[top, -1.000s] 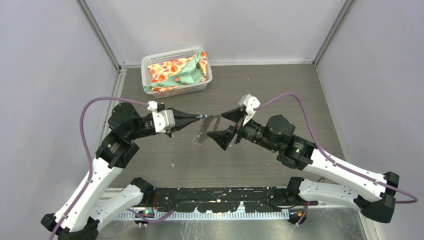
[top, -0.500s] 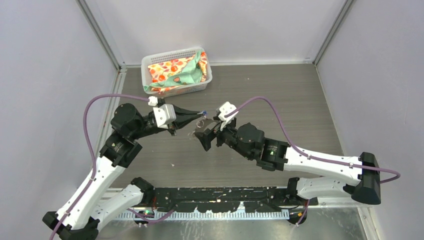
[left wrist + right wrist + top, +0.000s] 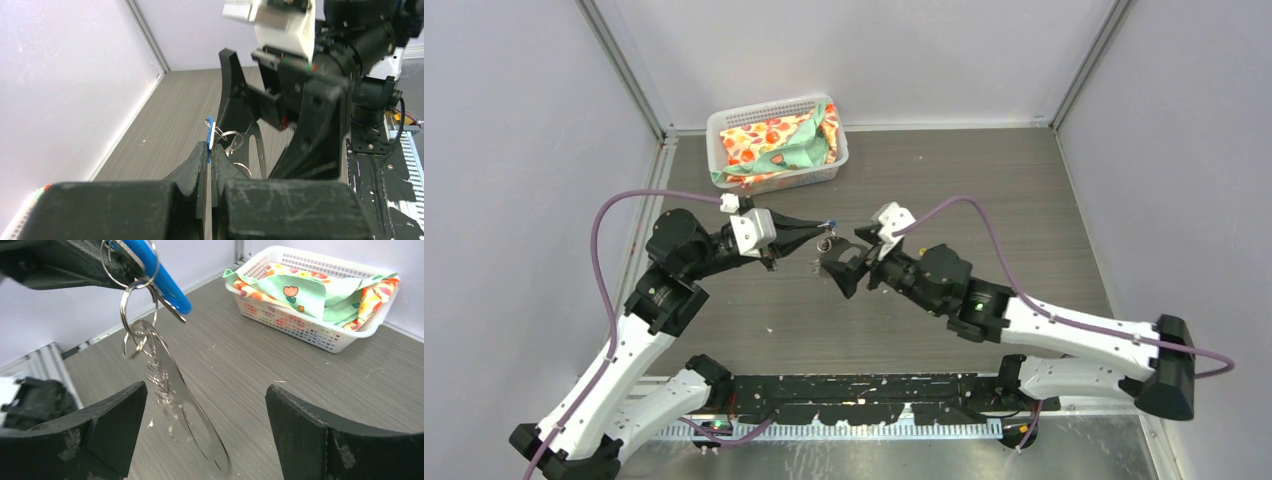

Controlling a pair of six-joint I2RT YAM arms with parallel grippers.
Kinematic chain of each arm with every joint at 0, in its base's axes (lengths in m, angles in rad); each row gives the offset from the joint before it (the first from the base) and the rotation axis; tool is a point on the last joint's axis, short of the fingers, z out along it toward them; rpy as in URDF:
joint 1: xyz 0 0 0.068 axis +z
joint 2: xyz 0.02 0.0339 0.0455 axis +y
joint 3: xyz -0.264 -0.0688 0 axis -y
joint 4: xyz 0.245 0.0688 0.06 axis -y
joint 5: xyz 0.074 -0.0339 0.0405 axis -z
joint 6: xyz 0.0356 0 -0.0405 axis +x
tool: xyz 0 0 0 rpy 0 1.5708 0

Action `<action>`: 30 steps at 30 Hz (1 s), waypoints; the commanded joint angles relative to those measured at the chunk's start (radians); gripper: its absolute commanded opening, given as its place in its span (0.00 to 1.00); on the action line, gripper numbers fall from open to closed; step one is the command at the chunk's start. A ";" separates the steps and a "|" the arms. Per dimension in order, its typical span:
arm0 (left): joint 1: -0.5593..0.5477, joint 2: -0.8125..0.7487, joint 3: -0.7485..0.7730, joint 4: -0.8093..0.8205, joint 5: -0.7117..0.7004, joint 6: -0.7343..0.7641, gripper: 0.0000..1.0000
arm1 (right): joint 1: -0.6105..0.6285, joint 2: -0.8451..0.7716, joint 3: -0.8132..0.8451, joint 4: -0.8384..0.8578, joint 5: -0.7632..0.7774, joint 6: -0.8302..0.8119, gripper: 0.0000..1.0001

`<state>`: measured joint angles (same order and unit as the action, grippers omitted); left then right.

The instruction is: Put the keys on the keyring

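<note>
keyring (image 3: 172,377), a pale silvery flat oblong metal piece with an oval hole and a jagged fringe along one side, hangs tilted in the air between the two arms, over the middle of the dark grey wood-grain table (image 3: 1024,200). it dangles from a small bunch of thin wire split rings (image 3: 136,315), and these hang from a tiny key with a blue plastic head (image 3: 162,277). the left gripper (image 3: 210,150) has its jaws pressed together on that blue head, which stands edge-on between the black fingertips (image 3: 197,155) in the left wrist view. the right gripper (image 3: 206,390) faces it from just beside, its jaws spread wide and holding nothing. the keyring hangs in the gap between its two black fingers (image 3: 100,430) and touches neither of them. the low end of the keyring seems to be clear of the table, though no view shows this well. at the back edge of the table, a little left of centre, sits a white plastic mesh basket (image 3: 724,125) holding floral cloth (image 3: 774,140) in green and orange, well apart from both grippers.
</note>
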<state>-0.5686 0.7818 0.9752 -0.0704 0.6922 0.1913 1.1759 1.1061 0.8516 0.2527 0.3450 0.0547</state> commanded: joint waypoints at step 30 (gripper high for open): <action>-0.004 -0.031 0.030 0.054 0.044 0.012 0.01 | -0.513 -0.059 0.076 -0.122 -1.105 0.082 0.87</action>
<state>-0.5694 0.7654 0.9741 -0.0643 0.7189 0.2089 0.6853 0.9653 0.8642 0.0128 -0.5072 0.0902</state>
